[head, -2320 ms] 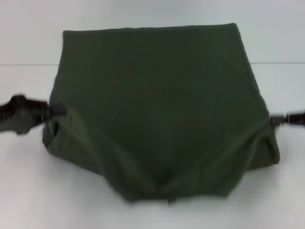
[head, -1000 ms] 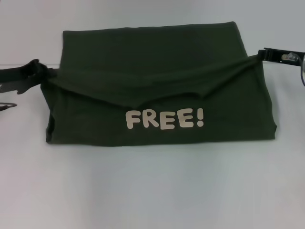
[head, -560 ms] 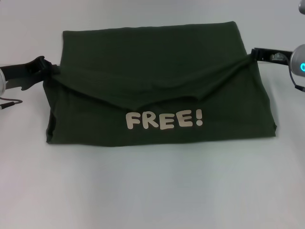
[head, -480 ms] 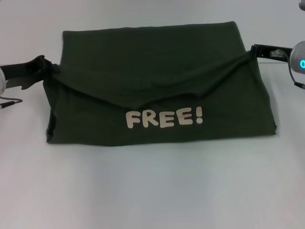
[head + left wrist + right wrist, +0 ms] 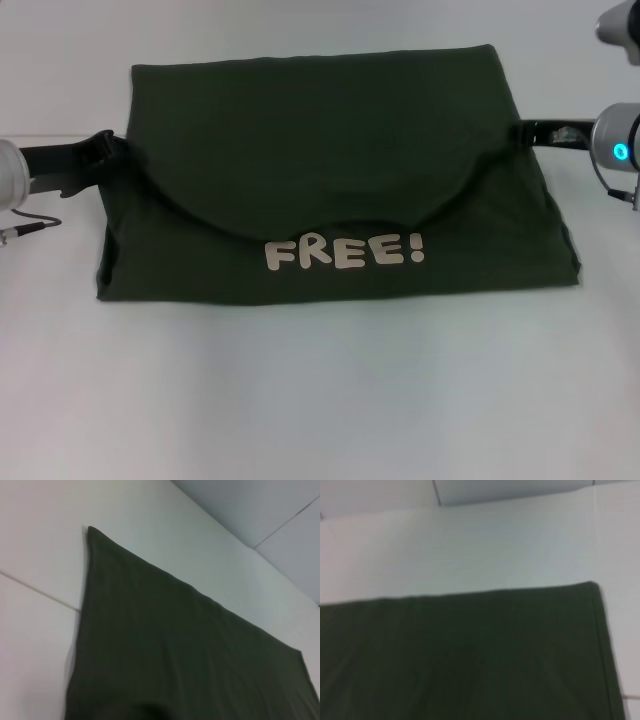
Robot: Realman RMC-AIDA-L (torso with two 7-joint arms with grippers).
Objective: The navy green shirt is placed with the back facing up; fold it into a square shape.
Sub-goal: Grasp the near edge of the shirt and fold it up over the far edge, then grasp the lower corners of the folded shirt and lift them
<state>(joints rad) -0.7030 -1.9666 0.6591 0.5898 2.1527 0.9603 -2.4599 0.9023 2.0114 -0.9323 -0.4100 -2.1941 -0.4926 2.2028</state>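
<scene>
Two grippers are engaged at opposite side edges of the navy green shirt (image 5: 330, 150), which lies spread across the middle of the white table (image 5: 320, 400) as a wide folded block. The left gripper (image 5: 108, 148) sits at the shirt's left edge and the right gripper (image 5: 528, 130) at its right edge, each at the end of a folded-over flap whose far border sags in a curve between them, just above the pale "FREE!" lettering (image 5: 345, 252). Both appear to be opening at the fabric edge, though the fingertips are partly buried in cloth and the release cannot be confirmed outright. Step in hand, by judgement: the near part of the garment has been carried toward the far hem to halve its depth and is being let go. The flap does not yet reach the far edge, and the next move calls for both arms to finish letting go. The wrist views show only dark cloth and bare table. A thin cable (image 5: 25, 230) lies near the left arm, clear of the shirt; nothing obstructs the fold.
</scene>
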